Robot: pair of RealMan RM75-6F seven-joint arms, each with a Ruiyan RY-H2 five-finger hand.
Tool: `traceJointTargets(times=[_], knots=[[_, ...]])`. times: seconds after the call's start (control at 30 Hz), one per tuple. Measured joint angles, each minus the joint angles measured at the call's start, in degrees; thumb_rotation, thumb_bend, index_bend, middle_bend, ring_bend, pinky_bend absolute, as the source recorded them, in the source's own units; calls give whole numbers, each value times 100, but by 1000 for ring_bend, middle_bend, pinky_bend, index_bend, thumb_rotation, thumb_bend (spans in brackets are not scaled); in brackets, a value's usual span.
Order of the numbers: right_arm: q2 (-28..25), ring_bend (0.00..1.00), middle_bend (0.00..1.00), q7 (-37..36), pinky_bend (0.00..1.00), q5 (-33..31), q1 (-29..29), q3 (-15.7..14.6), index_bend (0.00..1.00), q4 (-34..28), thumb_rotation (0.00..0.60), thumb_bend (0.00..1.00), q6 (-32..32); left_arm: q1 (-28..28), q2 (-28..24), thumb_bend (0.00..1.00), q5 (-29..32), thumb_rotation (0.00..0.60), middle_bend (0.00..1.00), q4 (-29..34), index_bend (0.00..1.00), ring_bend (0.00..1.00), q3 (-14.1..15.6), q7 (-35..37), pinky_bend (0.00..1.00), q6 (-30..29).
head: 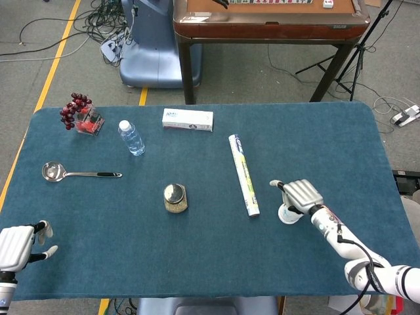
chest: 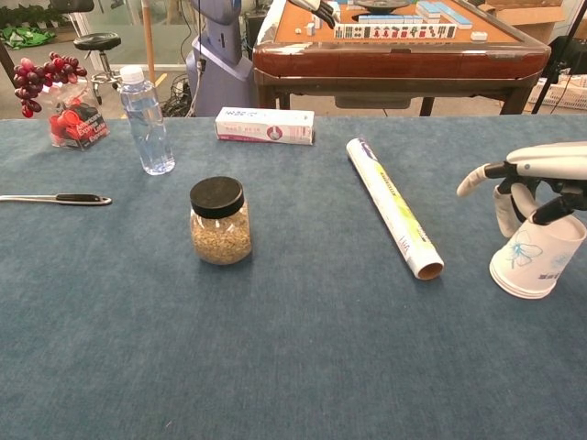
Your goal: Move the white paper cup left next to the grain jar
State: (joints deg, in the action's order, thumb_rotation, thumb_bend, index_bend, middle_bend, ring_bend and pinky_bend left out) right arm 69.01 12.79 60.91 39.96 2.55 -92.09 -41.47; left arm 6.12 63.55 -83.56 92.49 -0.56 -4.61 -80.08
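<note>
The white paper cup (head: 289, 214) (chest: 537, 258), printed with a faint blue pattern, is mouth-down and tilted at the right side of the blue table. My right hand (head: 302, 195) (chest: 543, 170) grips it from above, fingers wrapped over its upper part. The grain jar (head: 175, 197) (chest: 220, 221), glass with a black lid, stands upright near the table's middle, well left of the cup. Between jar and cup lies a long rolled tube (head: 243, 174) (chest: 394, 207). My left hand (head: 16, 244) hovers at the near left corner, holding nothing, and shows only in the head view.
A water bottle (head: 131, 138) (chest: 147, 119), a white box (head: 188, 119) (chest: 265, 126), a ladle (head: 65, 173) (chest: 55, 198) and grapes on a red packet (head: 80, 113) (chest: 55, 92) occupy the far left. A wooden table (head: 269, 26) stands behind.
</note>
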Motion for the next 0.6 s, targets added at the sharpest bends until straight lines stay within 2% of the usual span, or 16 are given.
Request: traceJointTargets(times=[0.6], knots=[[-133,497,558,-28,372,283,-136,-205,160,-243,600,1000,-149,12,12,90,0,600,669,-5,581,647,10,-18,828,26]])
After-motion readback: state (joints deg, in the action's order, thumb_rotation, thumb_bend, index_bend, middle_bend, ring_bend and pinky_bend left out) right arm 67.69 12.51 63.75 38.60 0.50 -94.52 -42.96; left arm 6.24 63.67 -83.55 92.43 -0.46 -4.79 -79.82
